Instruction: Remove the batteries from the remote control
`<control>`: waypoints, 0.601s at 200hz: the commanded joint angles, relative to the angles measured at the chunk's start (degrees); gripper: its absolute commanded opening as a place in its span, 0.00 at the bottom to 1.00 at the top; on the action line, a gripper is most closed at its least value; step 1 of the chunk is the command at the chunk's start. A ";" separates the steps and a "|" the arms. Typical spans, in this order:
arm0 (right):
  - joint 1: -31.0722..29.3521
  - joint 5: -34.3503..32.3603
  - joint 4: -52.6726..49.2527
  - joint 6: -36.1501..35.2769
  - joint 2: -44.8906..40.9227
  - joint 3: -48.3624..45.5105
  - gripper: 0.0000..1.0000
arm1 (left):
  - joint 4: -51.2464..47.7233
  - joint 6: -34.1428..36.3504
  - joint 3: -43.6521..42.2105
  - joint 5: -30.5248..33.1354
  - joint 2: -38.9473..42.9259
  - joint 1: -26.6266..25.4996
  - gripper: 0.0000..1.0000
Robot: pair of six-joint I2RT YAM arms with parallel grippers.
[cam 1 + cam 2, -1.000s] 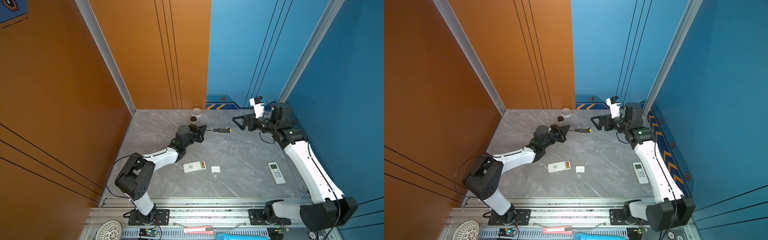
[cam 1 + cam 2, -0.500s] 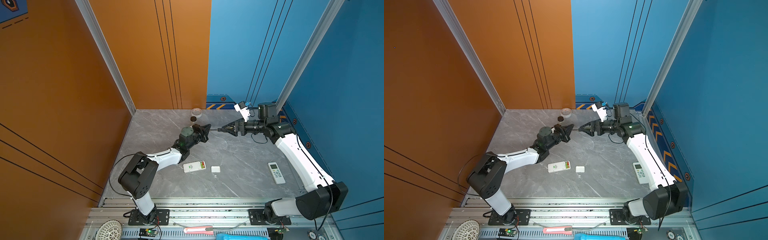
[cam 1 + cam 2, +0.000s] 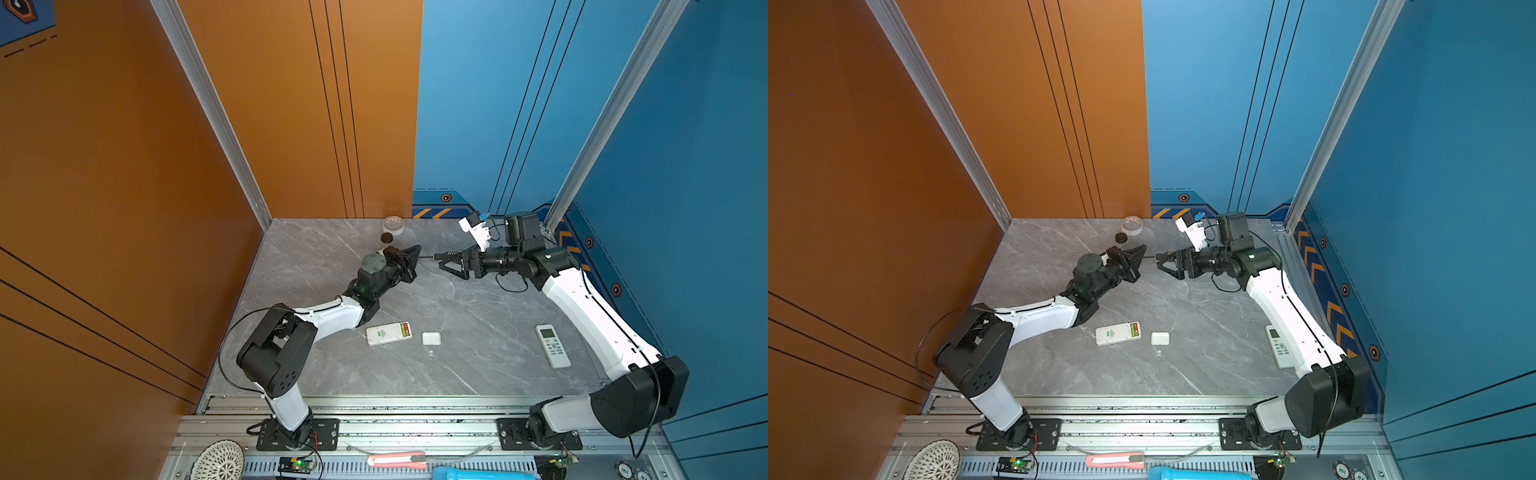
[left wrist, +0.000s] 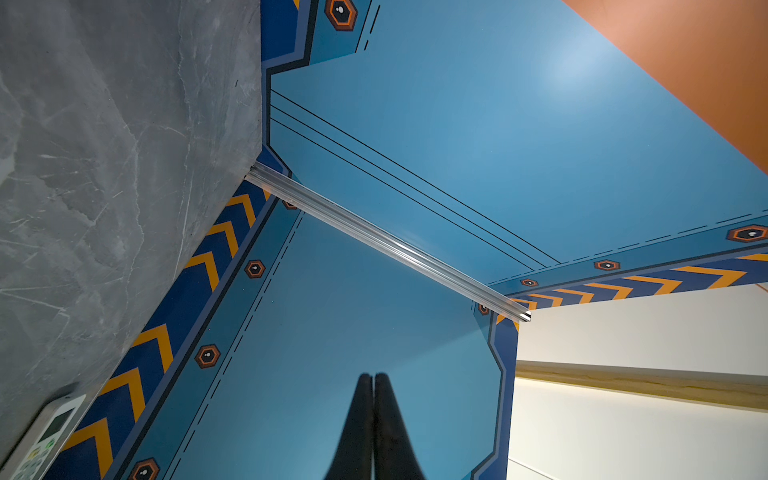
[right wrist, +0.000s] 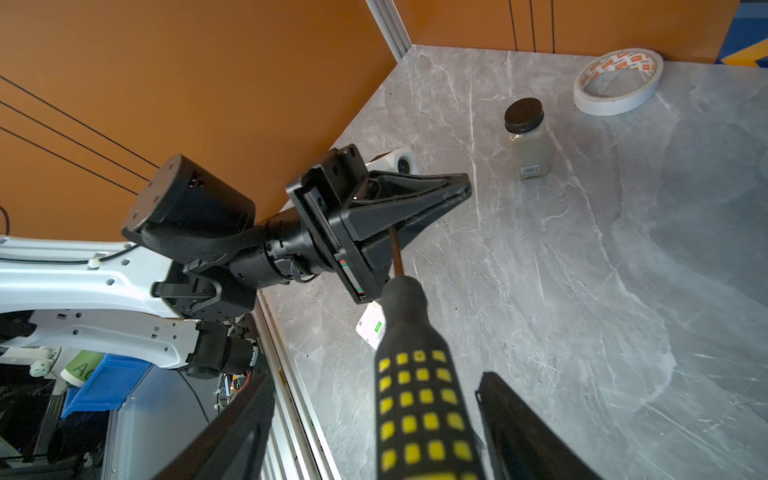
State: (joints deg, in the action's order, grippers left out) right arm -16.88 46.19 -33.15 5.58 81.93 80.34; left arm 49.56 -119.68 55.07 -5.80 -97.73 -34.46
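Though in view, batteries [image 3: 405, 330] indistinct.

right gripper [image 3: 439, 261]: swung from the table's [image 3: 478, 307] far right corner leftward to the screwdriver [image 5: 419, 395] | jaws: narrower than a second ago, now flanking the black-and-yellow handle, gap on one side | left gripper [image 3: 417, 250]: carrying the shaft, nudged slightly toward the right gripper

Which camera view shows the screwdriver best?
The right wrist view: the screwdriver fills it, with its black handle, yellow squares and shaft meeting the left gripper. Both top views show it tiny and dark. The left wrist view shows none of it.
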 commanded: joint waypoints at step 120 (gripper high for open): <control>-1.07 -1.63 4.67 2.52 3.14 -0.72 0.36 | 3.70 -7.59 0.92 1.75 -1.82 -1.84 0.00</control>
State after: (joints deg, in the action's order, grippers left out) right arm -17.58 44.75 -28.56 8.19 83.99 79.75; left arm 50.57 -119.87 55.07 -4.67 -99.04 -35.64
